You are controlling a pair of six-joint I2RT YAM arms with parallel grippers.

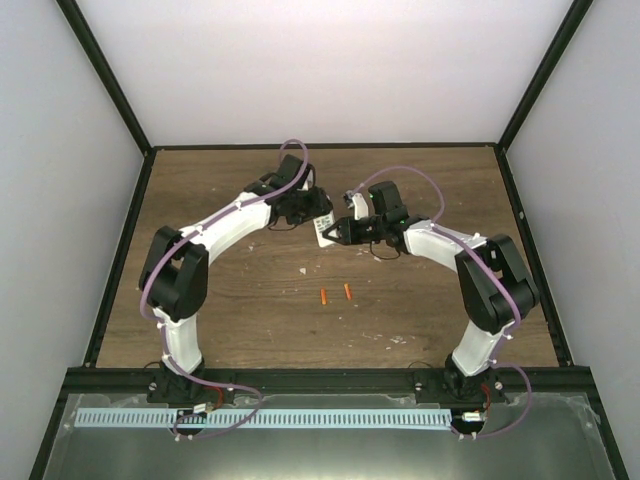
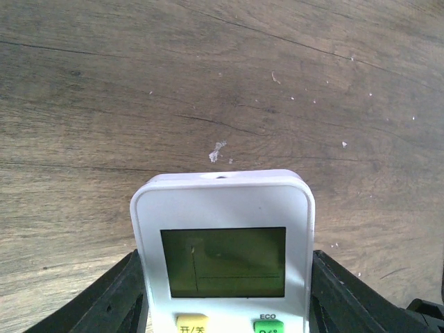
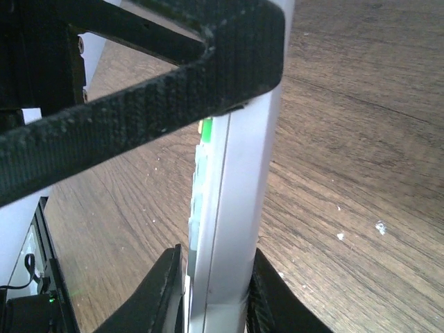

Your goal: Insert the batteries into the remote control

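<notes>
The white remote control (image 1: pixel 323 230) hangs above the middle of the table, held between both grippers. In the left wrist view its face (image 2: pixel 222 208) points at the camera, showing a pale green screen and yellow and green buttons. My left gripper (image 2: pixel 222 309) is shut on its two side edges. In the right wrist view the remote (image 3: pixel 239 208) stands edge-on, and my right gripper (image 3: pixel 218 298) is shut on its face and back at one end. Two orange batteries (image 1: pixel 323 296) (image 1: pixel 347 291) lie side by side on the wood, nearer to me than the grippers.
The wooden table (image 1: pixel 230 300) is bounded by a black frame (image 1: pixel 120 250) with white walls behind and at the sides. A white slotted strip (image 1: pixel 260 418) runs along the near edge by the arm bases. Small white specks (image 2: pixel 217 150) dot the wood.
</notes>
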